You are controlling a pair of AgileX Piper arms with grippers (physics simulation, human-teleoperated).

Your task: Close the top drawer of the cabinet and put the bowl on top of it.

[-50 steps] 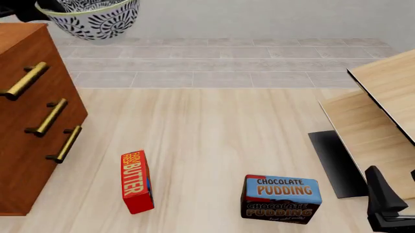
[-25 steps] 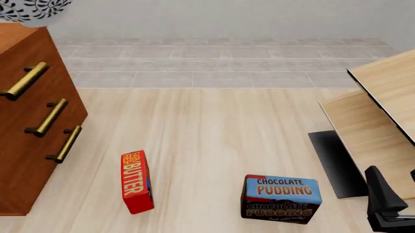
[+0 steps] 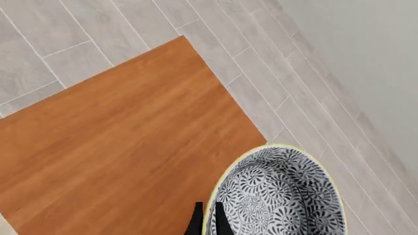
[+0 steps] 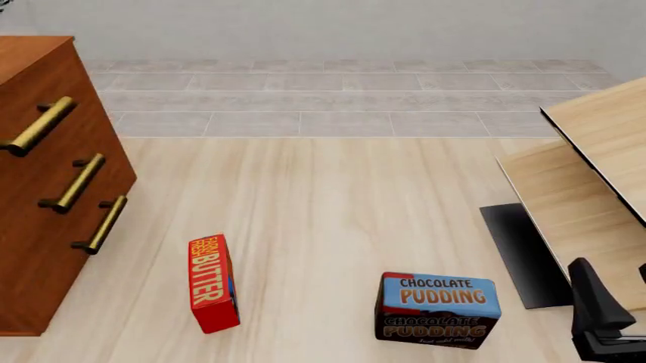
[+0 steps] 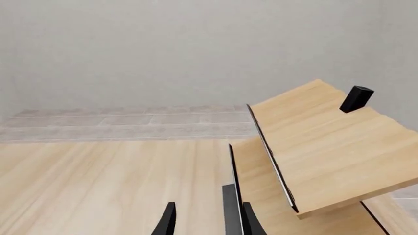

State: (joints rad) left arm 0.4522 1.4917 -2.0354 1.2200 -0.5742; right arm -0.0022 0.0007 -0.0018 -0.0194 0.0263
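Patterned bowl [image 3: 281, 196] in left end effector [image 3: 207, 220]

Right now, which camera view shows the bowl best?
The left wrist view: the bowl fills its lower corner, patterned inside visible, with the left end effector at its rim. The front and right wrist views do not show it.

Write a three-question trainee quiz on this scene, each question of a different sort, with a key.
1. True or false: the top drawer of the cabinet is pulled out.
2. Which item stands nearer the cabinet? A) the pudding box B) the butter box
3. Fill in: the left tool grips the bowl by its ____.

Key: 1 false, it sits flush with the two drawers below. 2 B. 3 rim, one finger on either side of it, the bowl held above the cabinet's top in the left wrist view.
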